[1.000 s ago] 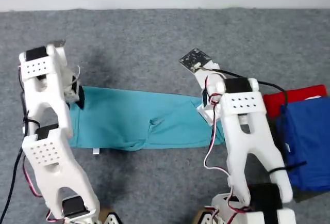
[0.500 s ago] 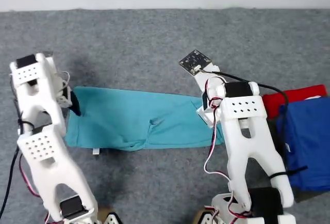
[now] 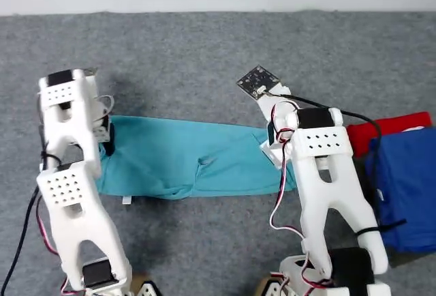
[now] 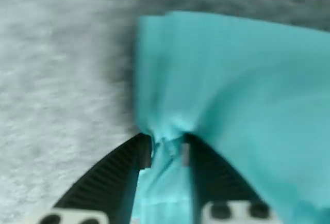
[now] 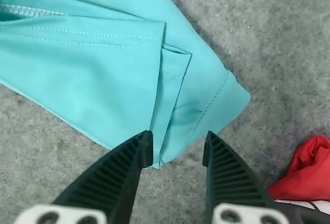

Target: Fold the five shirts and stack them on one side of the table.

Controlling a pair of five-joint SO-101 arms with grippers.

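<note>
A teal shirt (image 3: 191, 158), folded into a long strip, lies across the middle of the grey table. My left gripper (image 3: 105, 139) sits at the strip's left end. In the left wrist view it (image 4: 167, 149) is shut on a bunched pinch of the teal shirt (image 4: 232, 79). My right gripper (image 3: 271, 136) is over the strip's right end. In the right wrist view it (image 5: 175, 144) is open, with its fingers straddling the folded edge of the teal shirt (image 5: 103, 64) near the corner.
A folded blue shirt (image 3: 409, 187) lies on a red shirt (image 3: 385, 131) at the table's right edge, close beside the right arm. The red shirt (image 5: 304, 170) also appears near my right gripper. Grey carpet-like tabletop (image 3: 204, 50) stretches behind the strip.
My left gripper came down onto the teal shirt's left end and closed on it. The right arm stayed put.
</note>
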